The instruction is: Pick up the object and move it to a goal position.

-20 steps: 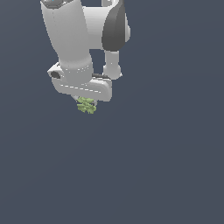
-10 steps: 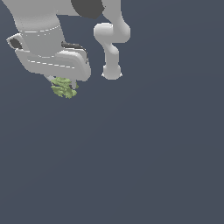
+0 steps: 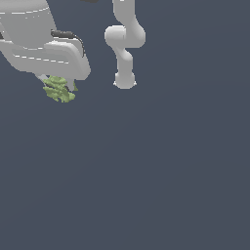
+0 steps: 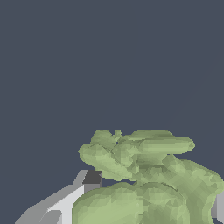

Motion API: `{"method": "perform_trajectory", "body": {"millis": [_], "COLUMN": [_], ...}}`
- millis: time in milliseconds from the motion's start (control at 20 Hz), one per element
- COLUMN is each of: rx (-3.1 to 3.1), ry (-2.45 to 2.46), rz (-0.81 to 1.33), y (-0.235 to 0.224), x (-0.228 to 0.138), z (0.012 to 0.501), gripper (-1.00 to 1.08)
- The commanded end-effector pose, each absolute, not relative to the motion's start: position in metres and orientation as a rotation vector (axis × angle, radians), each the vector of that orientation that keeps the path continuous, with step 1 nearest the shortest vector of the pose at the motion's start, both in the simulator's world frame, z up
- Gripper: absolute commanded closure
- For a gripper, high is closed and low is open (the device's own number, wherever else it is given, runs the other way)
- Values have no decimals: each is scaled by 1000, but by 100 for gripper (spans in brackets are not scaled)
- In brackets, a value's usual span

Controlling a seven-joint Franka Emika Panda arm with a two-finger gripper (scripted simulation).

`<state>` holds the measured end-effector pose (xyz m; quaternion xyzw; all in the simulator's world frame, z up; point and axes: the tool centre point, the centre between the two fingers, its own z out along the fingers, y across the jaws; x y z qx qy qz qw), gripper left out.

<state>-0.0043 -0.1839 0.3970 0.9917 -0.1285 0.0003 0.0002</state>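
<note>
Green vegetable-like item (image 3: 59, 89), clamped in the hand (image 3: 57, 83) directly under the palm and clear of the table (image 3: 156, 171), may slip during transfer because its lumpy faces (image 4: 148, 179) give the fingers (image 4: 65, 203) only uneven contact.

No readable text, label, brand, number or sign appears on anything in either the exterior or wrist view.
</note>
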Motion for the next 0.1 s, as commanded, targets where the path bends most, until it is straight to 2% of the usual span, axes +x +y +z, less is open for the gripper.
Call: {"method": "perform_trajectory", "body": {"millis": [0,50], "rx": [3116,3116], "ry": [-402,-402], "rz": [0,0], "y": [-185,-185], "x": [-4,-4], "z": [398,398], "gripper": [108,108]}}
